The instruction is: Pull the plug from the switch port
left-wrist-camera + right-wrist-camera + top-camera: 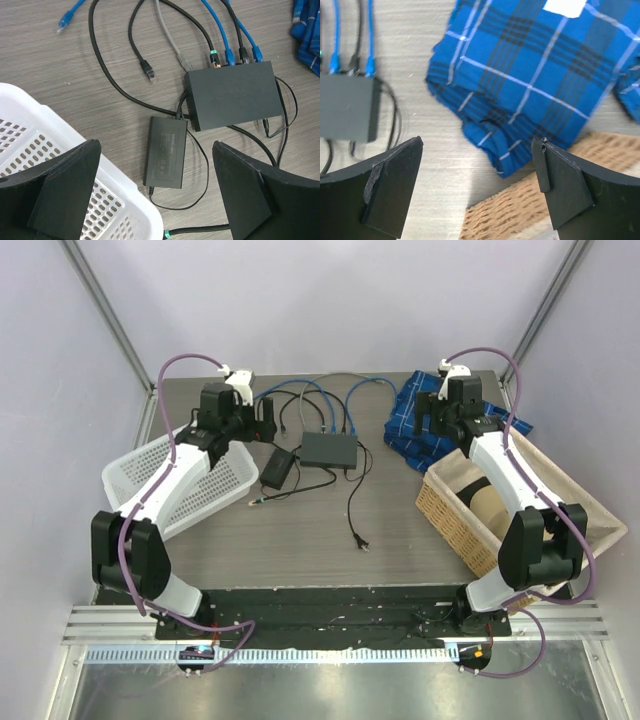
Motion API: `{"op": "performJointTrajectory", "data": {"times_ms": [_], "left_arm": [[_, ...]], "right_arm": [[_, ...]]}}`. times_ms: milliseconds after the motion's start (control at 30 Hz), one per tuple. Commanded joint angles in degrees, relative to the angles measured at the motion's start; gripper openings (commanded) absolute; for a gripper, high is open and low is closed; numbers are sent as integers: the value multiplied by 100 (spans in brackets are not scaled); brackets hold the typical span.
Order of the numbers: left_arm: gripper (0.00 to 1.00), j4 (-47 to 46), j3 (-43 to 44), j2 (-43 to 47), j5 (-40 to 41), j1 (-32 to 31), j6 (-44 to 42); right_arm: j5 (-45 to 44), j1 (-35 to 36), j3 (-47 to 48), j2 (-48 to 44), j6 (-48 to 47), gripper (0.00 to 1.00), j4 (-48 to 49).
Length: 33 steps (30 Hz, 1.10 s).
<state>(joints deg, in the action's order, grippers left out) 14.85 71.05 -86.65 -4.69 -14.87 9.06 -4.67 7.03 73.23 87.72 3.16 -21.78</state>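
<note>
The switch (232, 95) is lying flat mid-table, its switch port (235, 61) row facing away from the arms with 4 plugs (229, 57) sitting in it, 2 blue and 2 black; which one is meant, I cannot tell. The left gripper (156, 150) is hanging above the power brick (166, 151) and the right gripper (477, 145) over the plaid cloth (530, 75), both with jaws standing wide apart and holding nothing. Each plug is looking small, hard and light on a limp cord, probably latched, so pinching the plug body rather than the cord is seeming wisest, and the light box is likely needing pinning or it will be sliding along. The white basket (75, 165) is showing nothing inside where visible; the wicker basket (450, 510) is holding a tan and black roll (485, 495).
</note>
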Motion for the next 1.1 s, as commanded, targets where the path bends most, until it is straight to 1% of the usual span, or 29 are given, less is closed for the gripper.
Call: {"op": "performJointTrajectory", "data": {"times_ms": [0, 33, 67, 100, 133, 167, 200, 233, 267, 300, 333, 367, 400, 433, 467, 500, 600, 633, 667, 733, 767, 800, 867, 900, 933, 967, 1000, 1033, 1067], "left_arm": [[100, -246, -12, 17, -234, 11, 78], [100, -246, -29, 34, -243, 11, 78], [100, -237, -82, 69, -260, 11, 35], [100, -246, -108, 87, -243, 11, 8], [100, -237, -126, 104, -226, 11, -27], [100, -237, -161, 139, -217, 11, -62], [100, -220, -179, 157, -199, 20, -149], [100, -228, -205, 175, -156, 11, -211], [100, -220, -231, 192, -129, 20, -264], [100, -211, -249, 210, -103, 20, -369], [100, -202, -240, 219, -68, 11, -413], [100, -185, -214, 201, -33, 11, -457], [100, -115, -197, 167, 3, 20, -501], [100, -97, -188, 140, 29, 11, -545], [100, -88, -188, 105, 90, 11, -554], [100, -79, -196, 70, 126, 20, -554], [100, -114, -275, 61, 74, 11, -537], [100, -114, -284, 61, 39, 11, -546], [100, -105, -302, 52, 12, 11, -546], [100, -97, -302, 17, -41, 11, -572], [100, -70, -284, -9, -76, 11, -615], [100, -35, -267, -44, -120, 20, -651], [99, 279, 4, -254, -304, 11, -590], [96, 499, 171, -360, -531, 20, -598], [84, 797, 643, -518, -1542, 11, -764], [77, 1531, 900, -841, -1979, 11, -887], [74, 1817, 1111, -1010, -2270, -7, -888], [68, 2081, 1365, -1133, -2569, -24, -1080], [64, 2605, 1429, -1309, -2764, -50, -1256]], "right_arm": [[1225, 35, -20, -238, -470, 100, 52], [1536, 44, 33, -195, -648, 98, -45], [1948, 53, 172, -168, -833, 93, -289], [2726, 88, 278, -124, -1269, 87, -457], [3143, 114, 384, -80, -1457, 79, -659], [3513, 149, 663, 59, -1693, 76, -896], [4099, 193, 814, 139, -1913, 71, -1498], [4262, 324, 963, 201, -2350, 60, -1835], [4385, 404, 1148, 297, -2581, 53, -2152], [4517, 466, 1141, 272, -2818, 46, -2712], [4649, 649, 1115, 254, -3351, 27, -2987], [4668, 755, 1106, 245, -3609, 19, -3312], [4650, 852, 1114, 324, -3951, 7, -4081], [4572, 975, 1088, 385, -4233, 3, -4480], [4484, 1133, 1001, 447, -4601, 1, -4815], [4379, 1169, 922, 552, -4648, 1, -5227], [3756, 1161, 632, 553, -4640, 1, -5328], [3510, 1161, 535, 483, -4423, 1, -5128], [2803, 1152, 317, 422, -3942, 1, -4569], [2079, 1082, 148, 264, -3447, 2, -4012], [1631, 1029, 61, 272, -3201, 1, -3531], [1140, 811, 77, 289, -2781, 1, -3387], [960, 529, 252, 447, -2471, 1, -3141], [794, 380, 323, 491, -2243, 1, -3061], [722, 187, 419, 552, -2180, 1, -3017], [669, 115, 603, 683, -2179, 2, -2947], [660, 80, 726, 746, -2179, 1, -2946], [704, 36, 849, 833, -2240, 1, -2963], [695, 36, 1068, 921, -2249, 1, -2972]]}}
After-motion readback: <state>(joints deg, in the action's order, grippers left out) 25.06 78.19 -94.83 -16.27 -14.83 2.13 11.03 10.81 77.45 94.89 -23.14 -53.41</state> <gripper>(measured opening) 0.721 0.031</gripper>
